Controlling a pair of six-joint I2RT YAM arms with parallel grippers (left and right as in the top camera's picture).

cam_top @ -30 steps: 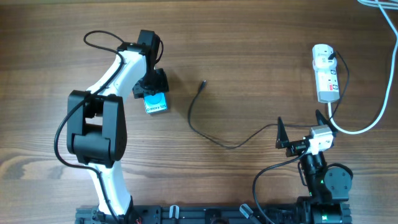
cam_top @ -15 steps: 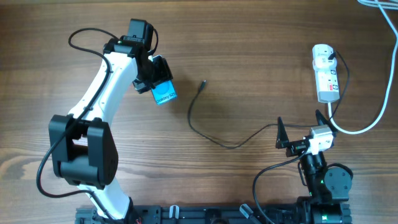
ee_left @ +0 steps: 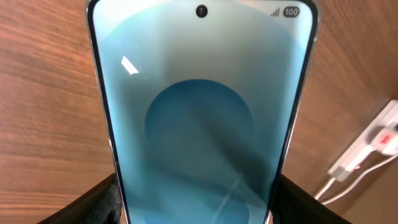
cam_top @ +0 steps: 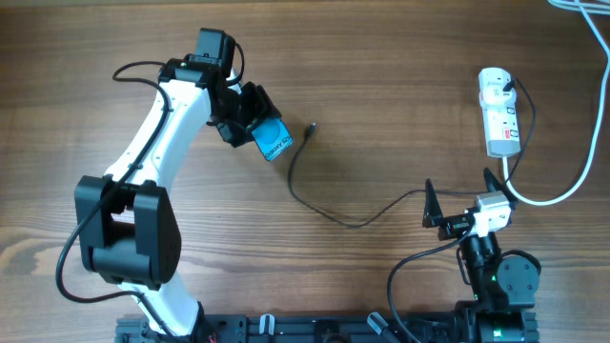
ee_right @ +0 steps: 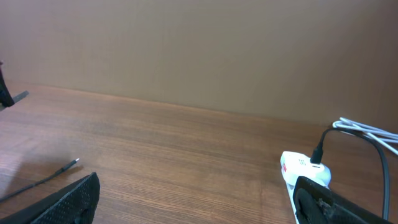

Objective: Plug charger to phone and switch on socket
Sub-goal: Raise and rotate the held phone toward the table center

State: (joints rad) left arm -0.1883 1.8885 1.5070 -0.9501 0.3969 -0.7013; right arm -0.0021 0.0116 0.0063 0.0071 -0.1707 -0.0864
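Observation:
My left gripper (cam_top: 255,122) is shut on the phone (cam_top: 273,141), a turquoise-screened smartphone held above the table at the upper middle. In the left wrist view the phone (ee_left: 202,118) fills the frame between my black fingers. The charger (cam_top: 329,211) is a thin black cable curving across the table; its connector tip (cam_top: 312,129) lies just right of the phone. The tip also shows in the right wrist view (ee_right: 69,164). The socket (cam_top: 498,112) is a white power strip at the far right, also in the right wrist view (ee_right: 301,171). My right gripper (cam_top: 458,198) is open and empty near the front right.
A thick white power lead (cam_top: 572,186) loops from the socket toward the right table edge. A black plug (cam_top: 513,88) sits in the socket's top end. The socket also shows at the right edge of the left wrist view (ee_left: 373,140).
My left arm lifted the phone and carried it to the right, toward the charger tip, turning it as it went. The right arm has not moved.

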